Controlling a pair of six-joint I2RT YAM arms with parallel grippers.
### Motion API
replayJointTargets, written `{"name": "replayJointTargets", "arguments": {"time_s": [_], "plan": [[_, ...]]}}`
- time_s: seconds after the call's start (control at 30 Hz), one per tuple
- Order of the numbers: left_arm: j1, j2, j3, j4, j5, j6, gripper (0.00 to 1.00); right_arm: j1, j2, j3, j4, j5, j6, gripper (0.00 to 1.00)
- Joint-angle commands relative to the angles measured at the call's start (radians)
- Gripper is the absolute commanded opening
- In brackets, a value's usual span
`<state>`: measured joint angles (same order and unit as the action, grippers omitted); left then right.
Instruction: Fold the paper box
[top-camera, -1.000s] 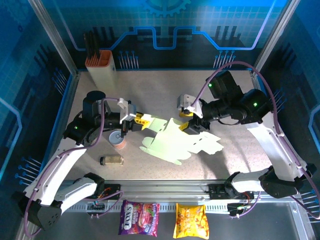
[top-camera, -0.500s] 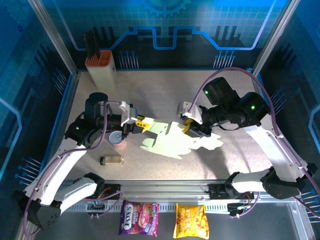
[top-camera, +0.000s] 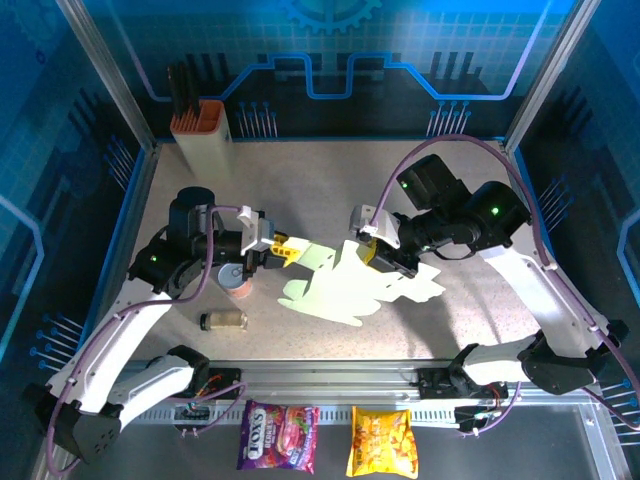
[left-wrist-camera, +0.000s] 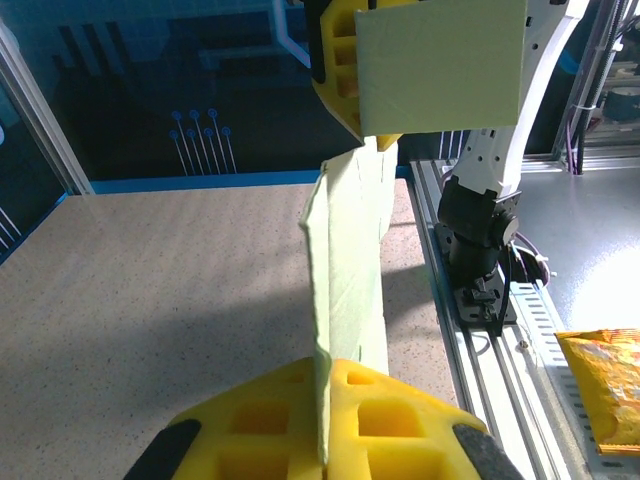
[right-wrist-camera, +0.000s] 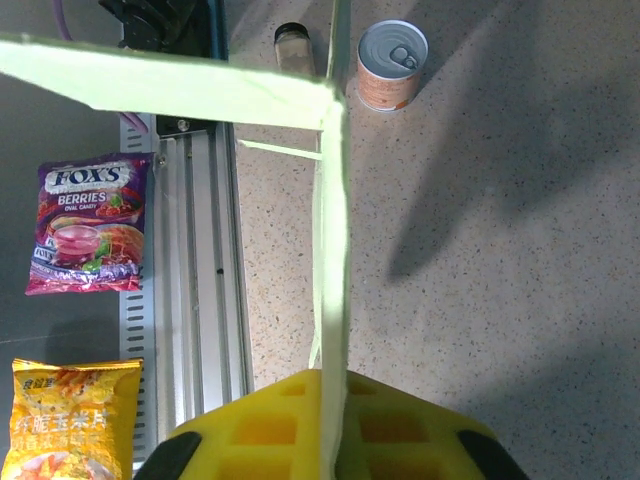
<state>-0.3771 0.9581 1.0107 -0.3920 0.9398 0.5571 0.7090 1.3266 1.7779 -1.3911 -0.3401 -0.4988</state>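
Observation:
The paper box (top-camera: 345, 285) is a flat pale mint-green die-cut sheet with flaps, held off the table in the middle between both arms. My left gripper (top-camera: 288, 249) is shut on its left flap; from the left wrist the sheet (left-wrist-camera: 350, 260) runs edge-on out of the yellow fingers (left-wrist-camera: 400, 420). My right gripper (top-camera: 376, 252) is shut on the sheet's upper right part. In the right wrist view the paper box (right-wrist-camera: 332, 250) stands edge-on between the yellow pads (right-wrist-camera: 260, 430), with a flap (right-wrist-camera: 170, 75) bent across the top.
A small can (top-camera: 235, 279) and a little jar (top-camera: 223, 320) lie left of the sheet. A cream holder with an orange rim (top-camera: 203, 135) stands at the back left. Two candy bags (top-camera: 279, 437) (top-camera: 382, 442) lie beyond the front rail.
My right gripper has come down and left onto the sheet and shut on it. The sheet has shifted slightly. The left gripper stays shut on its flap.

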Motion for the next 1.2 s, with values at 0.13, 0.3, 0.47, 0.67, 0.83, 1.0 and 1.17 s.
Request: {"name": "replayJointTargets", "arguments": {"time_s": [0.13,0.3,0.47,0.67,0.83,1.0,1.17], "plan": [[-0.008,-0.031,-0.03,0.071,-0.017,-0.013,0.16,0.016,-0.003,-0.004,-0.011,0.013,0.01,0.0],[-0.008,-0.053,-0.065,0.226,-0.186,-0.194,0.59,-0.004,-0.01,-0.029,0.064,-0.009,0.071,0.0],[-0.007,-0.047,-0.029,0.258,-0.405,-0.385,0.71,-0.075,-0.013,-0.112,0.259,-0.091,0.252,0.0],[-0.001,0.022,0.1,0.118,-0.577,-0.596,0.8,-0.17,-0.015,-0.279,0.582,-0.212,0.576,0.0],[0.003,0.105,0.164,0.06,-0.575,-0.753,0.78,-0.237,-0.008,-0.448,0.866,-0.254,0.874,0.0],[0.003,0.174,0.161,0.057,-0.556,-0.859,0.72,-0.296,0.011,-0.607,1.084,-0.251,1.12,0.0],[0.003,0.223,0.082,0.116,-0.551,-0.961,0.71,-0.343,0.055,-0.739,1.201,-0.247,1.255,0.0]]}}
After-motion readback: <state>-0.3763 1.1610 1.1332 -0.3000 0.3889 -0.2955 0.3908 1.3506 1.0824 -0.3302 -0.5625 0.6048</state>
